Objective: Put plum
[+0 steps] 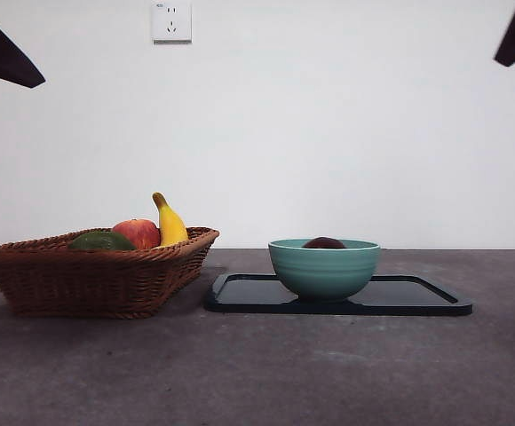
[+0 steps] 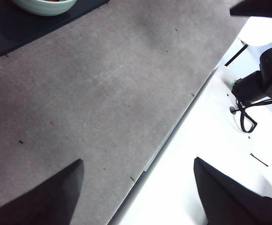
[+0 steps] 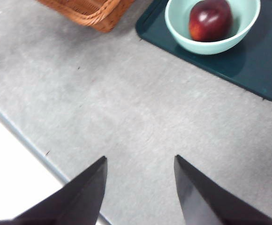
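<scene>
The dark maroon plum [image 3: 210,19] lies inside the pale green bowl [image 3: 211,44]; in the front view only the plum's top [image 1: 324,242] shows above the bowl's rim [image 1: 324,266]. The bowl stands on a dark tray [image 1: 417,297]. My right gripper [image 3: 140,187] is open and empty above bare table, well short of the bowl. My left gripper [image 2: 136,192] is open and empty over the table's edge, far from the bowl [image 2: 44,5]. In the front view both arms show only as dark tips at the top corners.
A wicker basket [image 1: 89,275] stands left of the tray, holding a red-yellow apple [image 1: 138,233], a banana [image 1: 170,222] and a dark green fruit [image 1: 100,240]. The basket's corner [image 3: 96,11] appears in the right wrist view. Beyond the table's edge lies a white surface with black cables [image 2: 246,117].
</scene>
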Action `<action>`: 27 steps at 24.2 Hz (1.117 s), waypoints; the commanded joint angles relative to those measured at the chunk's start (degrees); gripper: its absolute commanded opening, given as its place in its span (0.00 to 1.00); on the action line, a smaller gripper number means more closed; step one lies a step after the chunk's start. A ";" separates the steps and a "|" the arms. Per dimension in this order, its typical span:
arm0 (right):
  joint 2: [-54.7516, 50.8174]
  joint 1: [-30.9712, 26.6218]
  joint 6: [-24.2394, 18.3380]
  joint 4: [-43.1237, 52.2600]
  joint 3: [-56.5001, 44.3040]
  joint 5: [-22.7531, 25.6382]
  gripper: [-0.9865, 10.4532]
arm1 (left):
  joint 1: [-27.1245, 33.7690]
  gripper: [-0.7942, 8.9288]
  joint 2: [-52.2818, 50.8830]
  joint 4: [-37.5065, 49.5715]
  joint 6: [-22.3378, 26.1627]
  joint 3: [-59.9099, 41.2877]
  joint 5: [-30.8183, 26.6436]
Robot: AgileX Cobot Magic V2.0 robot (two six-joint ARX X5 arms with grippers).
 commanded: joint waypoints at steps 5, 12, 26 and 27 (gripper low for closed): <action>-3.58 0.61 0.33 0.72 -0.44 -1.75 0.28 | -0.26 0.47 0.31 0.28 0.68 0.66 0.35; -3.78 0.61 1.03 0.55 -0.44 -2.16 0.28 | -0.26 0.47 0.31 0.24 0.68 0.66 0.35; -3.78 0.61 1.03 0.55 -0.44 -2.16 0.28 | -0.28 0.47 0.31 4.11 -2.40 0.66 0.35; -3.78 0.61 1.03 0.55 -0.44 -2.16 0.28 | -0.28 0.47 0.31 6.16 -4.20 0.68 0.35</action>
